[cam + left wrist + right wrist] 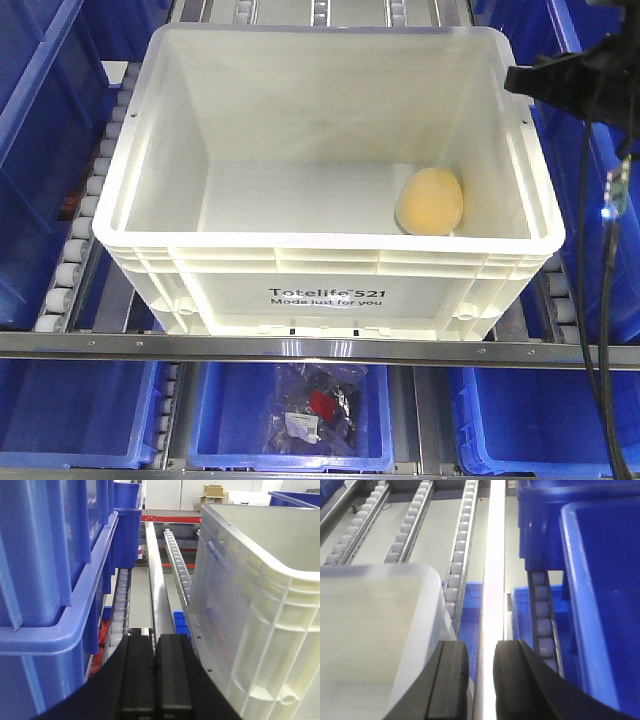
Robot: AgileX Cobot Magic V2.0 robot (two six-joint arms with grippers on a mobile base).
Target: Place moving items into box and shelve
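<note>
Both tools empty, left [155, 680] closed, right [479, 680] slightly apart; yellow-orange lump [430, 201] upright in white box [330, 262]

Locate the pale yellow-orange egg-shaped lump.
In the front-facing view, the pale yellow-orange egg-shaped lump lies on the floor of the large white plastic crate, in its front-right corner by the right wall.

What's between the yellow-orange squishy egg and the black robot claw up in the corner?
Only the right wall of the large white plastic crate, seen in the front view. The egg lies inside; the right gripper hangs outside.
</note>
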